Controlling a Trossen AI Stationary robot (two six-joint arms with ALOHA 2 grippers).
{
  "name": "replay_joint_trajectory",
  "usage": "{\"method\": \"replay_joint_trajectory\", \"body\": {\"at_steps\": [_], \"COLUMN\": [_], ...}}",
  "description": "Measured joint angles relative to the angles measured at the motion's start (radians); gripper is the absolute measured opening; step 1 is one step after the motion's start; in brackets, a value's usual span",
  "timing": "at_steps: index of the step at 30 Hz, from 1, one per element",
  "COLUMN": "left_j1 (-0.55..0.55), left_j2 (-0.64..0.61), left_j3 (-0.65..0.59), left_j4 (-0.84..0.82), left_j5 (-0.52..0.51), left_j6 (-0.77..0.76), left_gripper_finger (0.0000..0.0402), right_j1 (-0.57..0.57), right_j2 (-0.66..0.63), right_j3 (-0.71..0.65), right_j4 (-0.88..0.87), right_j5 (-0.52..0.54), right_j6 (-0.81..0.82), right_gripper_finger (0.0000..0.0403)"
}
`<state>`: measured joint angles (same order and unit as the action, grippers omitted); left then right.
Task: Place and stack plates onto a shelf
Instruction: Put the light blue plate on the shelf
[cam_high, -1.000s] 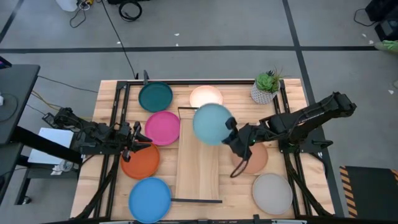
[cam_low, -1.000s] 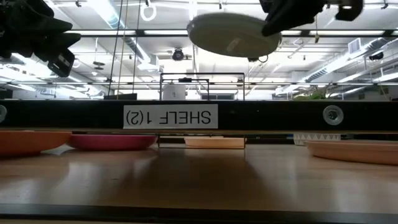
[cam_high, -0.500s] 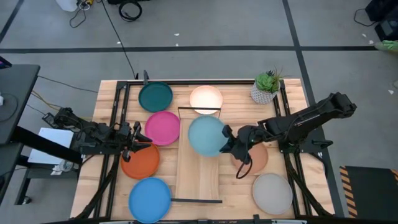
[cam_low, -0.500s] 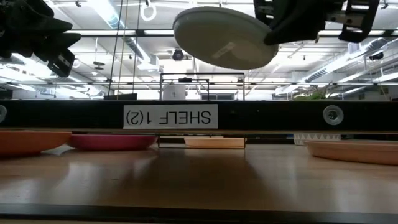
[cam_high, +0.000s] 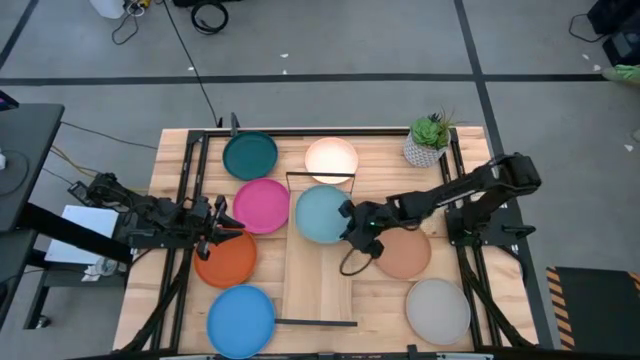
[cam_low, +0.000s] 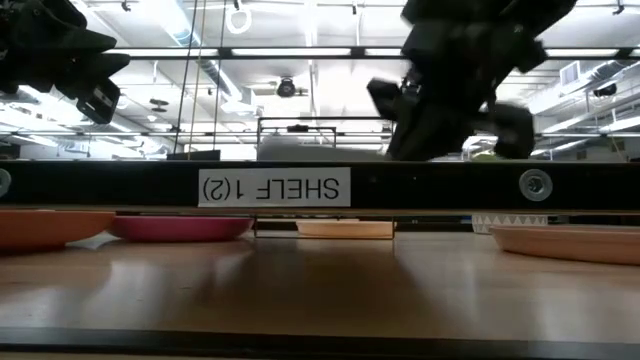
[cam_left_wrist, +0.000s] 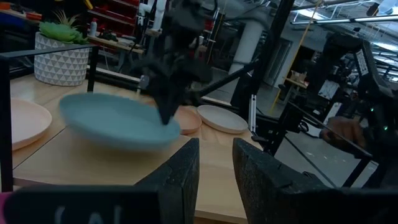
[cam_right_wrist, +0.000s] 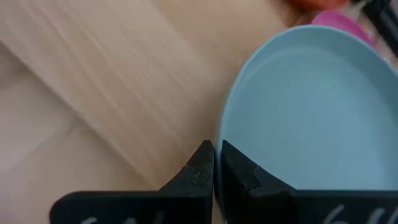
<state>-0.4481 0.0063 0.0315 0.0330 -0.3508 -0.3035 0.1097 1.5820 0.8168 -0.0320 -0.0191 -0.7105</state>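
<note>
The light blue plate (cam_high: 322, 213) is pinched by its rim in the right tool (cam_high: 352, 226), low over the shelf (cam_high: 318, 280) near its far end, just beside the magenta plate (cam_high: 262, 205). The left tool (cam_high: 222, 228) is parked over the orange plate (cam_high: 226, 258), fingers only narrowly apart.

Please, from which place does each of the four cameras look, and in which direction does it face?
High view: above the table, facing straight down; both arms show, the right gripper holding the light blue plate over the shelf.
Low view: at table-top height, facing level across; an arm hangs above.
Left wrist view: on the left arm, past its open fingers toward that plate.
Right wrist view: on the right arm, fingers pinching the plate's rim.
All but the low view clearly share this plate.
</note>
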Motion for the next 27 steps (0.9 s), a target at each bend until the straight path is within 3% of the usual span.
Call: {"method": "replay_joint_trajectory", "body": {"at_steps": [17,27], "left_j1": [0.000,0.000], "left_j2": [0.000,0.000], "left_j3": [0.000,0.000], "left_j4": [-0.001,0.000], "left_j5": [0.000,0.000], "left_j6": [0.000,0.000], "left_gripper_finger": [0.0103,0.0103], "right_j1": [-0.040,-0.039], "right_j2": [0.070,0.070], "right_j3": [0.029,0.029], "right_j4": [0.039,0.039], "right_j5": [-0.001,0.001], "right_j6": [0.001,0.004], "right_gripper_finger": [0.0034,0.0076]}}
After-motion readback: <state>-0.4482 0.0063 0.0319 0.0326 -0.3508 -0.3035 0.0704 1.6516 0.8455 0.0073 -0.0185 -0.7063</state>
